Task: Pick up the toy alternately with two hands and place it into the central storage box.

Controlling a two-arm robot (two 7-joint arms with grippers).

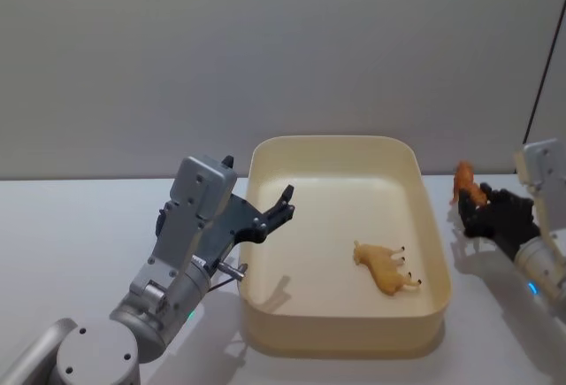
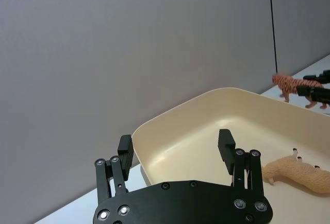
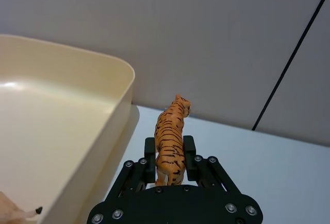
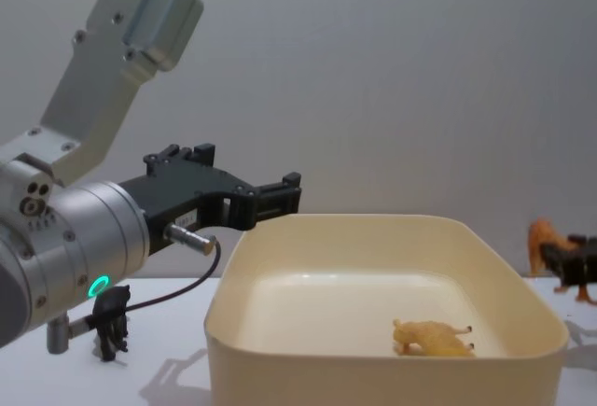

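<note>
Cream-yellow plastic, one central storage box (image 1: 329, 141), head view: it stands mid-way across a white table (image 1: 71, 226), with one tan animal figure (image 1: 387, 267) lying on its side on the floor, near right. My left gripper (image 1: 281, 206) hangs over the left rim, fingers spread, nothing in them. My right gripper (image 1: 478, 208) sits just right of the box, clamped on the orange tiger (image 1: 466, 181).

Left wrist view: fingers wide apart, box interior beyond them, tiger far across, past the right wall.

Right wrist view: tiger pinched at the flanks, upright, long axis running along my fingers, head to the far side. The box wall is close on its left, so I judge the carry goes leftward over that rim, and my right arm is the nearer one. Whether the feet clear the table, I cannot tell.

Chest view: one small black figure (image 4: 112, 317) standing on the table, left of the box. Plain grey wall (image 4: 392, 70) behind.
</note>
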